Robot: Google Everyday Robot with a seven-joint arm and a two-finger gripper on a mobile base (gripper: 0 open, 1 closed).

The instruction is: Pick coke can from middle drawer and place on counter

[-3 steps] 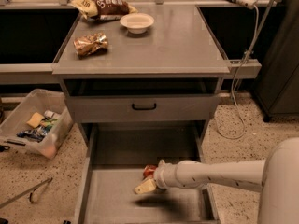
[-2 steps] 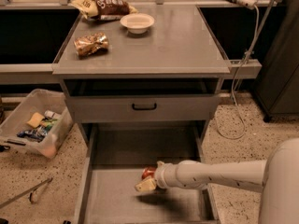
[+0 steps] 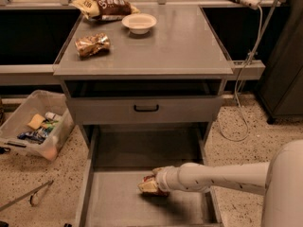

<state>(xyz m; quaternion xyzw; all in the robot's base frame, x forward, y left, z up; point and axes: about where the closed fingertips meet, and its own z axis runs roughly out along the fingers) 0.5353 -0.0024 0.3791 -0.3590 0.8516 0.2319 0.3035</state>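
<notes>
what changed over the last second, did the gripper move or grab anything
The gripper closed partway. The gripper stays low in the middle drawer, right at the coke can, which it mostly hides. The white bowl and gold snack bag on the counter lie as before.

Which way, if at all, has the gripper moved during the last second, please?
No. The gripper stays low over the middle drawer, no nearer its right wall or the black handle.
</notes>
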